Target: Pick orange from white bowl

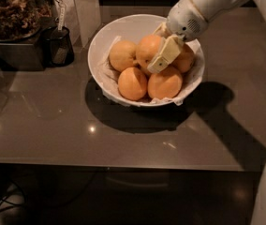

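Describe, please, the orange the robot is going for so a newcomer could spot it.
Find the white bowl on the dark table. Of its five fruits, the orange is the back middle one, the only one between the gripper's fingers.

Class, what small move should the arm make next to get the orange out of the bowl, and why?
Probably lift straight up: the gripper sits against the orange, packed among other fruit in the white bowl, so sideways pulls would jostle them.
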{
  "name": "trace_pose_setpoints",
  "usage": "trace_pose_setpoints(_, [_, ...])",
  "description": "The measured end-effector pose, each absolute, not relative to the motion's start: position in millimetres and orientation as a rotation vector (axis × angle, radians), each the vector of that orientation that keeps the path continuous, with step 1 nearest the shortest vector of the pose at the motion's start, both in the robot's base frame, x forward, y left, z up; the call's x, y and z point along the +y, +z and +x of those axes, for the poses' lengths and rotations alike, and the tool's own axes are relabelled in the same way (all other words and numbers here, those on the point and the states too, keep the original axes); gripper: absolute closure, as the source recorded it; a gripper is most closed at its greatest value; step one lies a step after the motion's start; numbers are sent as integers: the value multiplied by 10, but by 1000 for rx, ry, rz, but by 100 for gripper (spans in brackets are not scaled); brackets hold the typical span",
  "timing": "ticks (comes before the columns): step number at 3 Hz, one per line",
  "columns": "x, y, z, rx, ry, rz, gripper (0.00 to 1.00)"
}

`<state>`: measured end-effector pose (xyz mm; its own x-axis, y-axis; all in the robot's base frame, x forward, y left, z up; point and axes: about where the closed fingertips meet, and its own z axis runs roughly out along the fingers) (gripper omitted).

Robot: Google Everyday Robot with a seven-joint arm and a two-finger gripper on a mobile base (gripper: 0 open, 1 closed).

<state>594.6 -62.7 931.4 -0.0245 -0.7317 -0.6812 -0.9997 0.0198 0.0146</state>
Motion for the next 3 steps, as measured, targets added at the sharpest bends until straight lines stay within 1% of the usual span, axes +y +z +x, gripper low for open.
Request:
trace_pose_setpoints(1, [-842,9390,5790,1735,842,-1656,100])
trace_pose_setpoints(2, [-807,9426,5797,1735,842,-1656,100])
trace_pose_setpoints(3, [-1082,9539,5431,1749,929,-1528,100])
